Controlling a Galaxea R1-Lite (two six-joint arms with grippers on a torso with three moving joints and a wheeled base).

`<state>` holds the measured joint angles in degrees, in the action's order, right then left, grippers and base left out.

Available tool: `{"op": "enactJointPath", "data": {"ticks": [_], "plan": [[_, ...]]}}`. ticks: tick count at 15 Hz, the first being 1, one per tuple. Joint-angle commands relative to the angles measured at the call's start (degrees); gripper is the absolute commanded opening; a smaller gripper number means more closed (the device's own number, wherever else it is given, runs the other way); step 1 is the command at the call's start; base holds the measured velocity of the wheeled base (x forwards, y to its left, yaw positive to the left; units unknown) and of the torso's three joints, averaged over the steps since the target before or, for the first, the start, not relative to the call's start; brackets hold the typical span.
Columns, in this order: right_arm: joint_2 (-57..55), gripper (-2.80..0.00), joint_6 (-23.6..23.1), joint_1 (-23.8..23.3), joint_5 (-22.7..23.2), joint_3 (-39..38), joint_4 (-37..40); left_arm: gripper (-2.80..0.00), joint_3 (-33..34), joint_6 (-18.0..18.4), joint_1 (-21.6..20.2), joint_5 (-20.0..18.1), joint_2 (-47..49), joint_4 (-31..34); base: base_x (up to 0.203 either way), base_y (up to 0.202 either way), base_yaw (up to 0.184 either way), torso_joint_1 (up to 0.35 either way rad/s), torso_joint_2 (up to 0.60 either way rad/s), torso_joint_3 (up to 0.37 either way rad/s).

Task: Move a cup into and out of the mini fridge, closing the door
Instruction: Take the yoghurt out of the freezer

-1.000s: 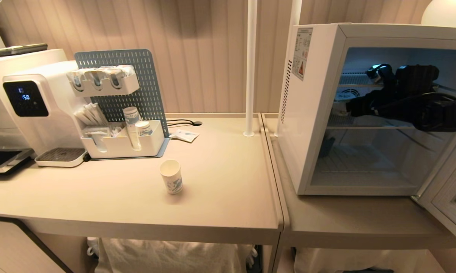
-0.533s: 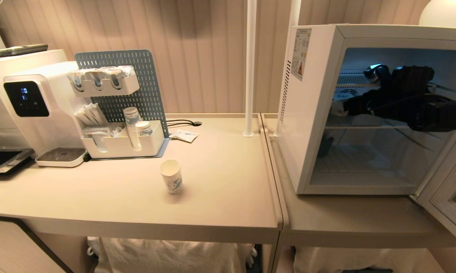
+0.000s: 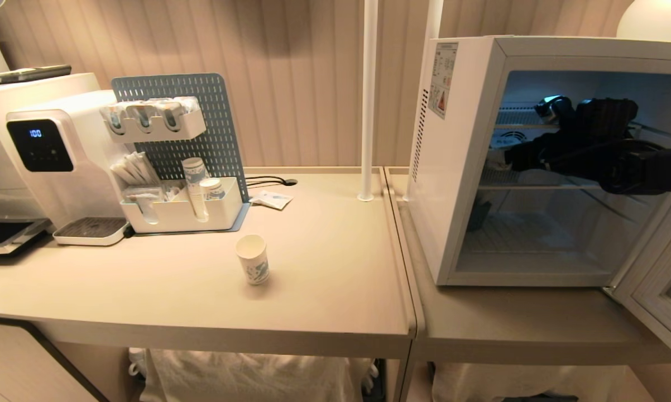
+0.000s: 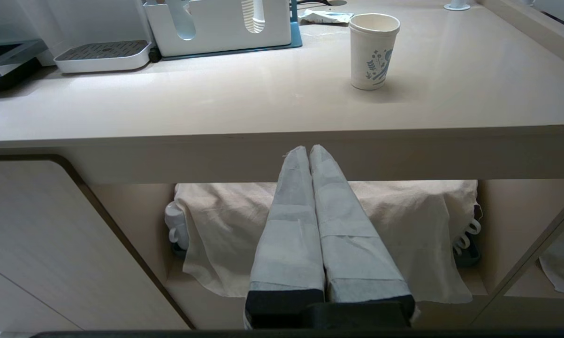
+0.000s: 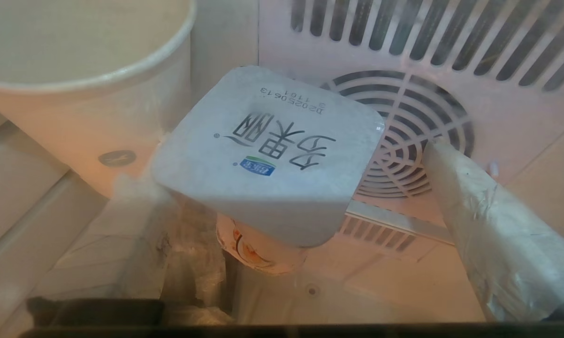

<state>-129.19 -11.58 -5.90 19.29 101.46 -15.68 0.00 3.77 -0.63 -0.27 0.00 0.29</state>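
The cup [image 3: 252, 259], white paper with a blue print, stands upright on the beige table; the left wrist view shows it as well [image 4: 373, 50]. The mini fridge [image 3: 464, 156] is open, its door [image 3: 656, 290] swung out to the right. My right gripper [image 3: 508, 158] reaches inside at the upper wire shelf. In the right wrist view this gripper [image 5: 282, 178] is open, with a small foil-lidded tub [image 5: 268, 150] between its fingers [image 5: 479, 206] in front of the round fan. A plain paper cup [image 5: 80, 84] stands beside the tub. My left gripper [image 4: 308, 149] is shut and empty, below the table edge.
A white water dispenser [image 3: 51, 162] and an organiser with stacked paper cups [image 3: 193, 184] stand at the back left. A white pole [image 3: 367, 100] rises between table and fridge. A cloth-covered shelf [image 4: 225, 220] lies under the table.
My right gripper has edged slightly deeper into the fridge. The cup on the table and my left arm have not moved.
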Motion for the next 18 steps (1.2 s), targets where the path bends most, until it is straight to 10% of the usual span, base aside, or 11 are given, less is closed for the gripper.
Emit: {"op": "enactJointPath", "data": {"ticks": [1,4,5,18], "plan": [[0.16,0.00,-0.11,0.01,0.07,-0.38,0.12,-2.80,0.00,0.01,0.00,0.00,0.00,0.01,0.000,0.000,0.000,0.000,0.00,0.000],[1.05,0.00,0.30,-0.02,0.19,-1.73,0.16,-2.80,0.00,0.01,-0.04,0.00,0.00,-0.03,0.000,0.000,0.000,0.000,0.00,0.000],[1.16,-2.69,0.21,-0.06,0.30,-2.28,0.29,-2.80,0.00,0.01,0.00,0.00,0.00,0.04,0.000,0.000,0.000,0.000,0.00,0.000],[6.09,-2.80,-0.45,-0.08,0.14,-6.09,4.25,-2.80,0.00,0.01,-0.02,0.00,0.00,0.01,0.000,0.000,0.000,0.000,0.00,0.000]]}}
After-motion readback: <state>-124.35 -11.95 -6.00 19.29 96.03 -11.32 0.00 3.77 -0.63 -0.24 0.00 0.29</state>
